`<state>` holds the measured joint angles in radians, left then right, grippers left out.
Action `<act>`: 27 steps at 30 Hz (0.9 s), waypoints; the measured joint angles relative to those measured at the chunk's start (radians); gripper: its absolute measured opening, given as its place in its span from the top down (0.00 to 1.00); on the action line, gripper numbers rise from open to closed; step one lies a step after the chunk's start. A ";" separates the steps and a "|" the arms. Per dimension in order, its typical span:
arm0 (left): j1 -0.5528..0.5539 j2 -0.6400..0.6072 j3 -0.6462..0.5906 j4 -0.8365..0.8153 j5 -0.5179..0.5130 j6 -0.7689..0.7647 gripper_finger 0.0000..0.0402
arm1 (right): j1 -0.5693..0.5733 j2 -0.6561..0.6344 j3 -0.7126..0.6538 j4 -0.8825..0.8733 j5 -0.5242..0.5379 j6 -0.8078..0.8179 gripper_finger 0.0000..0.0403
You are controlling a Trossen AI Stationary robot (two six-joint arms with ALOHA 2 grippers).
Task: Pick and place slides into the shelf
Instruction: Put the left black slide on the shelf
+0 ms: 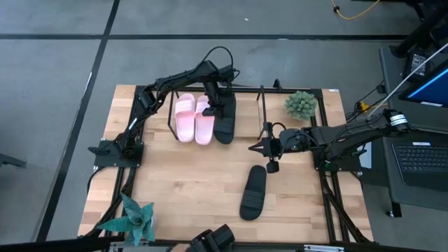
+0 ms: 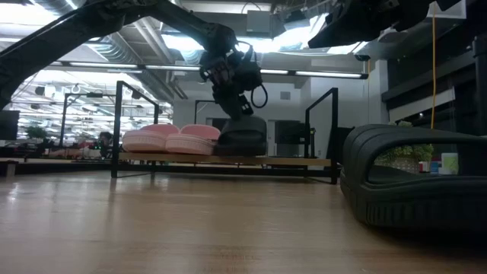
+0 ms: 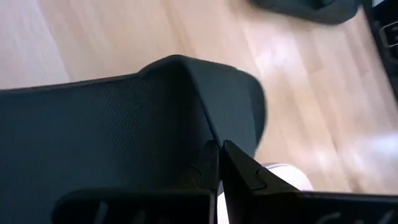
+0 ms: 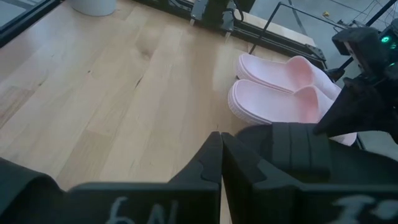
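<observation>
Two pale pink slides (image 1: 194, 117) (image 4: 280, 93) lie side by side on the shelf's board (image 2: 289, 161). One black slide (image 1: 225, 122) (image 2: 243, 138) lies on the board right beside them. My left gripper (image 1: 213, 106) (image 3: 219, 149) stands over that black slide with its fingers shut, pointing down. The second black slide (image 1: 253, 192) (image 2: 411, 183) lies flat on the tabletop near the front edge. My right gripper (image 1: 271, 166) (image 4: 221, 140) hovers shut above the table's middle, just beyond that slide's far end, touching nothing. My left gripper meets the wide strap (image 3: 205, 118) of the black slide on the shelf with its shut fingertips, coming from above and pointing down. The fingertips sit at a ridge along the strap; nothing shows between them. The slide lies flat on the shelf board.
A round green plant (image 1: 301, 105) stands at the shelf's right end, a spiky plant (image 1: 136, 217) at the table's near left corner. The shelf's thin black rods (image 1: 262, 98) rise around the board. Bare board lies to the right of the black slide.
</observation>
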<state>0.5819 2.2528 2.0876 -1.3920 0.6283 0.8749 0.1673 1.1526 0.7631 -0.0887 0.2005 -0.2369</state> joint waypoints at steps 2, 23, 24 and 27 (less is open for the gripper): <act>0.000 0.000 0.000 0.003 -0.027 0.000 1.00 | 0.000 0.000 0.000 0.000 0.000 0.000 0.98; 0.007 0.000 0.000 0.101 -0.184 -0.061 0.95 | 0.000 0.000 0.000 -0.004 0.000 0.021 0.98; 0.007 0.000 0.000 0.105 -0.192 -0.061 0.94 | 0.000 0.000 0.000 -0.005 0.000 0.021 0.98; 0.007 0.000 0.000 0.110 -0.197 -0.062 0.92 | 0.000 0.000 0.000 -0.011 0.000 0.021 0.98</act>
<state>0.5892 2.2528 2.0876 -1.2819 0.4313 0.8125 0.1677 1.1526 0.7631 -0.0997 0.2003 -0.2157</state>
